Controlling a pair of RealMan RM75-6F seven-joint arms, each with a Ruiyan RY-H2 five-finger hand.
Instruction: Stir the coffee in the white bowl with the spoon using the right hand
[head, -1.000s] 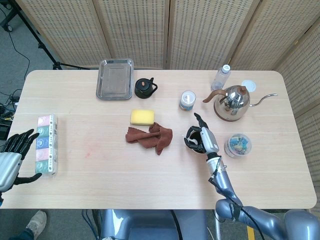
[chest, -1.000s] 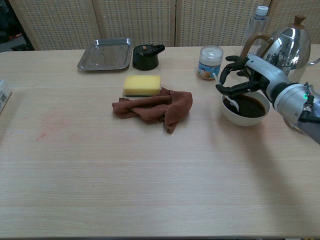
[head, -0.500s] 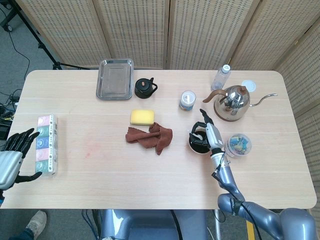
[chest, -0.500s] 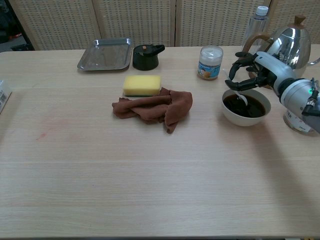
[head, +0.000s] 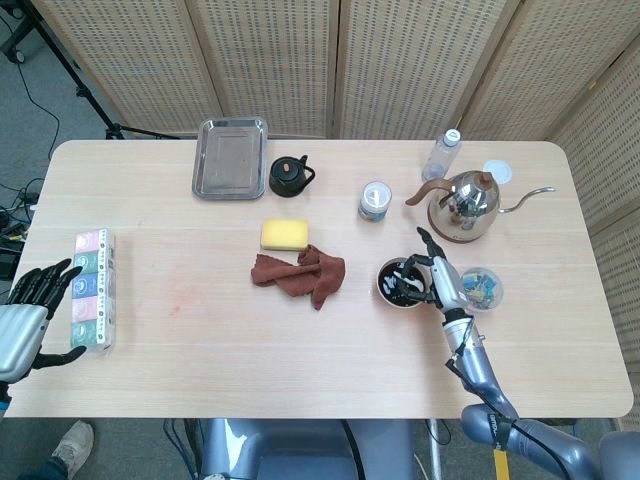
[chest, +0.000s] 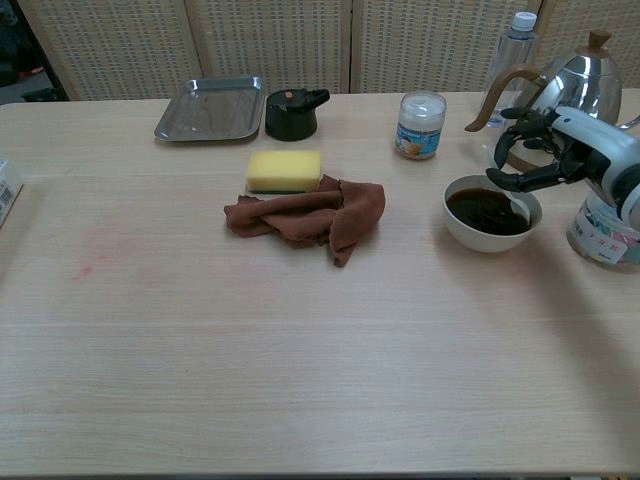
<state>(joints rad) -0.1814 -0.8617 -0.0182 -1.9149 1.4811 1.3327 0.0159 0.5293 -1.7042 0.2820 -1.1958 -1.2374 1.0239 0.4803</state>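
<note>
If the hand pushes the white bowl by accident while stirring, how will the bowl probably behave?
The white bowl is low and wide, so it would probably slide rather than tip. The coffee stands fairly high inside, so a sharp push could slop it over the rim. The right hand holds the spoon near the bowl's right edge, where a sideways nudge seems likeliest.

My right hand (chest: 545, 160) has slim black fingers on a glossy white back shell. A thin black cable runs down my silver-grey right forearm (head: 478, 362). My left hand (head: 28, 310) has black fingers too, set on a pale grey-white body.
</note>
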